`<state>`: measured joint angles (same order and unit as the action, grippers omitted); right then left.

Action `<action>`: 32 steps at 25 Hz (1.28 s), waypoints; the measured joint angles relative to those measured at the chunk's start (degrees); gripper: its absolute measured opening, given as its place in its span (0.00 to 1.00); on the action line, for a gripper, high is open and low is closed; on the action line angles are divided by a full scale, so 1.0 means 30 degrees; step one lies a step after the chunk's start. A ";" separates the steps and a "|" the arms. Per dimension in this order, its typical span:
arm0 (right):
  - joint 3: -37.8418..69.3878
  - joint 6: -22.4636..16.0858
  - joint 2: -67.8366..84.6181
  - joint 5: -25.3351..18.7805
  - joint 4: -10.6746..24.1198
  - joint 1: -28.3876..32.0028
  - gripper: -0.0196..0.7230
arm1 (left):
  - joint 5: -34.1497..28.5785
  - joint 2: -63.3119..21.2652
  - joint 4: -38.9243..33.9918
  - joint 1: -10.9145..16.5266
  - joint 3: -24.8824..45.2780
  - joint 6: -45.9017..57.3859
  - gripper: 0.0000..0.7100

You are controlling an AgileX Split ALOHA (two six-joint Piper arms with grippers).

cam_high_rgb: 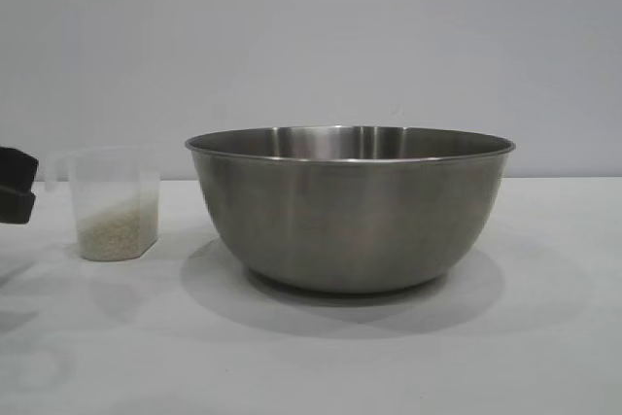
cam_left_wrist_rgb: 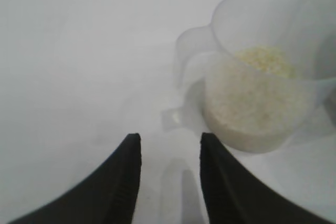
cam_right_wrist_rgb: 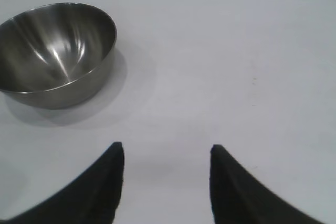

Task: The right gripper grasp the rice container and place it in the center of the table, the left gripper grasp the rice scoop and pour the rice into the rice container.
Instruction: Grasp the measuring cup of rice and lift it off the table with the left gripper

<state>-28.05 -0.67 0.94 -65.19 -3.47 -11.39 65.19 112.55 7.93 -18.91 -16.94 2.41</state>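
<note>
The rice container (cam_high_rgb: 350, 216), a large steel bowl, stands upright mid-table (cam_high_rgb: 554, 347). Left of it stands the rice scoop (cam_high_rgb: 115, 203), a clear plastic cup with rice (cam_high_rgb: 117, 232) in its lower part. My left gripper (cam_high_rgb: 21, 187) shows only as a black tip at the picture's left edge, just short of the scoop. In the left wrist view this gripper (cam_left_wrist_rgb: 170, 142) is open and empty, with the scoop (cam_left_wrist_rgb: 262, 82) and its handle (cam_left_wrist_rgb: 185, 64) a little ahead and to one side. My right gripper (cam_right_wrist_rgb: 166, 150) is open over bare table, apart from the rice container (cam_right_wrist_rgb: 52, 51).
A plain grey wall stands behind the table. White tabletop lies in front of the bowl and to its right (cam_high_rgb: 573, 240). The right arm is outside the exterior view.
</note>
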 joint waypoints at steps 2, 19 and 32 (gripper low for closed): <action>0.0000 0.0000 0.0000 0.0000 0.0000 0.0000 0.51 | 0.0000 0.0131 0.0033 0.0000 -0.0311 -0.0006 0.32; 0.0000 0.0000 0.0000 0.0000 0.0000 0.0000 0.44 | 0.0000 0.0208 0.0196 0.0000 -0.1279 -0.0672 0.32; 0.0000 0.0000 0.0000 0.0000 0.0000 0.0000 0.44 | 0.0000 0.1455 0.0525 0.0000 -0.2731 -0.1002 0.32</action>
<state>-28.05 -0.67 0.94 -65.19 -3.47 -11.39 65.19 116.92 9.51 -18.91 -25.14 -0.59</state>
